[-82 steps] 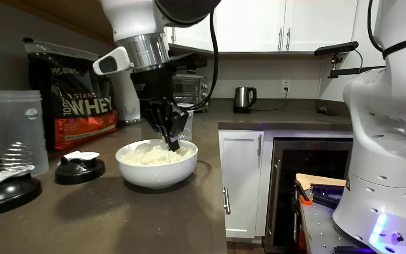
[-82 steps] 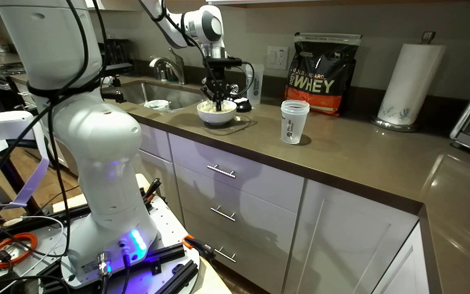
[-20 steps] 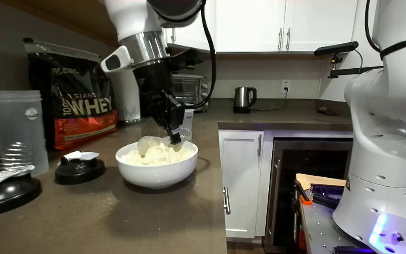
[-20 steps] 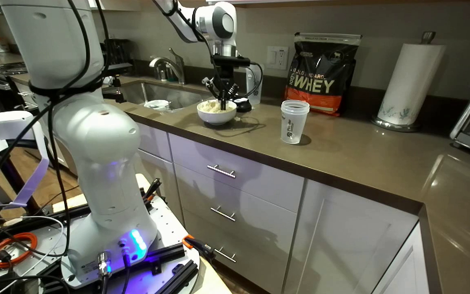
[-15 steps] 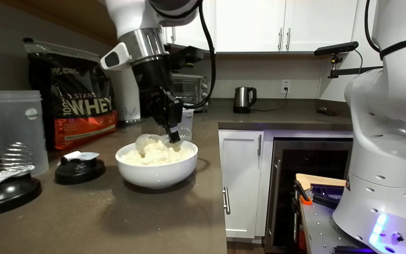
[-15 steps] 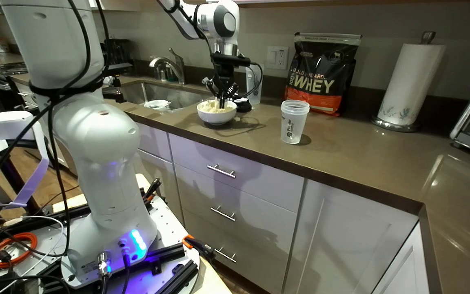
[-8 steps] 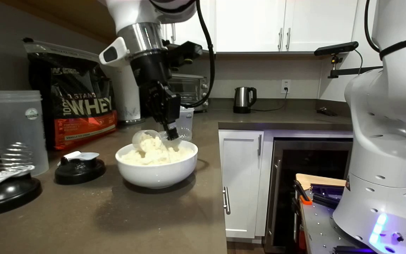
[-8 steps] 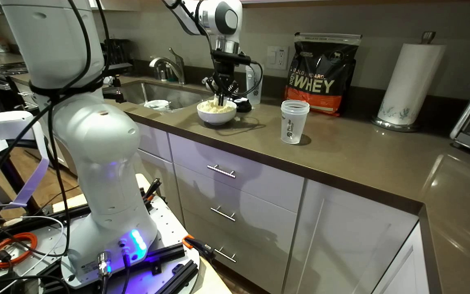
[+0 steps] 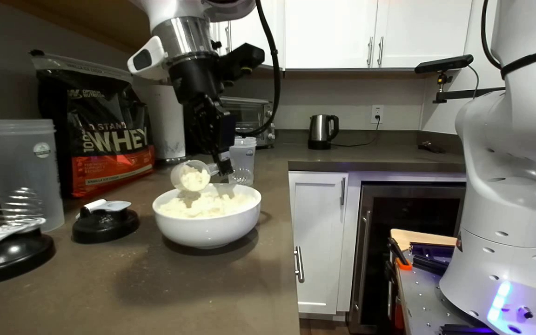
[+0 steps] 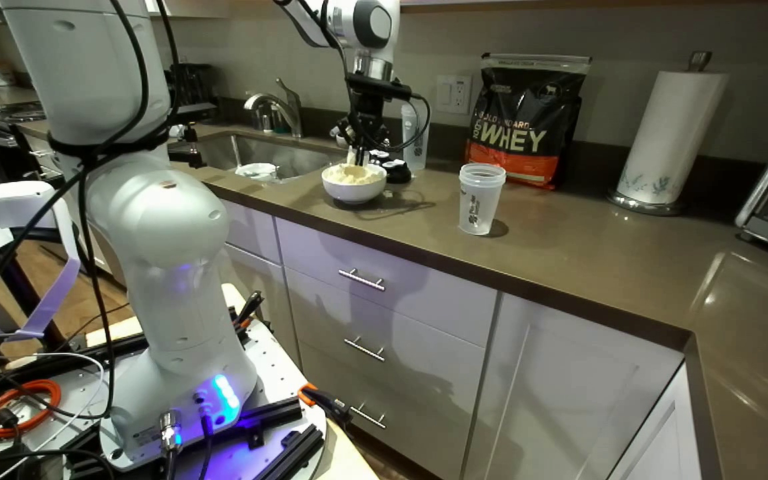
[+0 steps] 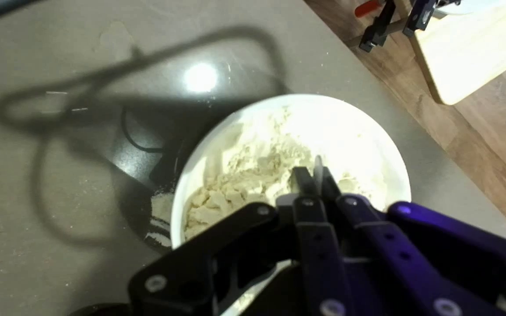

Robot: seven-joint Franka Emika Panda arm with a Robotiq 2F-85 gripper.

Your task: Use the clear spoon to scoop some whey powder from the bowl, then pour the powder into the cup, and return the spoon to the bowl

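Observation:
My gripper (image 9: 224, 166) is shut on the handle of the clear spoon (image 9: 178, 176), just above the white bowl (image 9: 207, 231). Between the fingertips in the wrist view, the thin whitish edge of the spoon handle (image 11: 319, 170) sticks out. The scoop hangs tilted over the bowl's far side, its mouth turned toward the camera and packed with whey powder (image 9: 195, 179). More powder (image 11: 222, 197) lies in a crumbly heap inside the bowl. The translucent cup (image 10: 481, 203) stands upright on the counter, apart from the bowl; my gripper partly overlaps it in an exterior view.
Two black lids (image 9: 105, 224) and a tall clear shaker tumbler (image 9: 21, 172) stand beside the bowl. The black WHEY bag (image 10: 524, 127) leans near the wall, with a paper towel roll (image 10: 672, 137) further along. A sink (image 10: 277, 157) adjoins the bowl's counter.
My gripper has risen out of the bowl with the spoon. The scoop was sunk in the heap; now it is lifted clear, with powder in it. Bowl and cup have stayed put.

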